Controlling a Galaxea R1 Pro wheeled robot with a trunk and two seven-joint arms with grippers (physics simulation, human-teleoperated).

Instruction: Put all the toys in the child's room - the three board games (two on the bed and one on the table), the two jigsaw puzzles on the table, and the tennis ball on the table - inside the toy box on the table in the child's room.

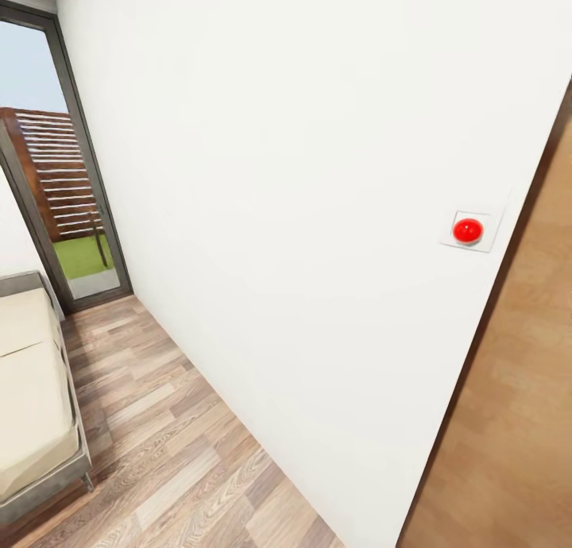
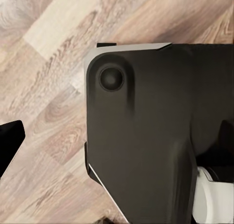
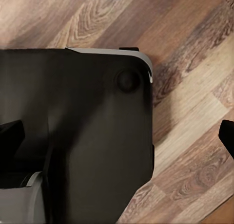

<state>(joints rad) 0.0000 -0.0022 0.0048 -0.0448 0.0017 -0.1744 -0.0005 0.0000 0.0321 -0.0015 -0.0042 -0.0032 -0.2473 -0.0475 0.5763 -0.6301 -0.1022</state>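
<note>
You're in transit, not manipulating. None of the toys, the toy box or the table is in sight from here, so the step in hand is driving, and I judge the task barely started or between pickups; can't tell which.

Left to right in the head view: corner of a bed (image 1: 32,389) with a cream mattress and grey frame at far left, nothing on the part that shows. Behind it a glass door (image 1: 56,175) onto grass and a slatted fence. Wood-plank floor (image 1: 159,453) runs as a narrow lane between the bed and a white wall (image 1: 318,175). A red button on a white plate (image 1: 468,231) sits on that wall near its edge. At far right, a wooden panel (image 1: 516,413), probably a door, tight against the wall edge.

Grippers: both wrist cameras look straight down past the robot's dark base (image 2: 141,136) to the planks, arms apparently tucked. In the left wrist view one dark fingertip (image 2: 9,141) juts in at the frame edge; in the right wrist view dark tips (image 3: 228,136) sit at both edges, so those jaws look apart with nothing between them. Left jaws: cannot tell.

To do it well: the wall is close ahead and the bed leg is near on your left. Turn the base slowly, keep arms tucked, and sweep the head until the bed top or table comes in before committing.
</note>
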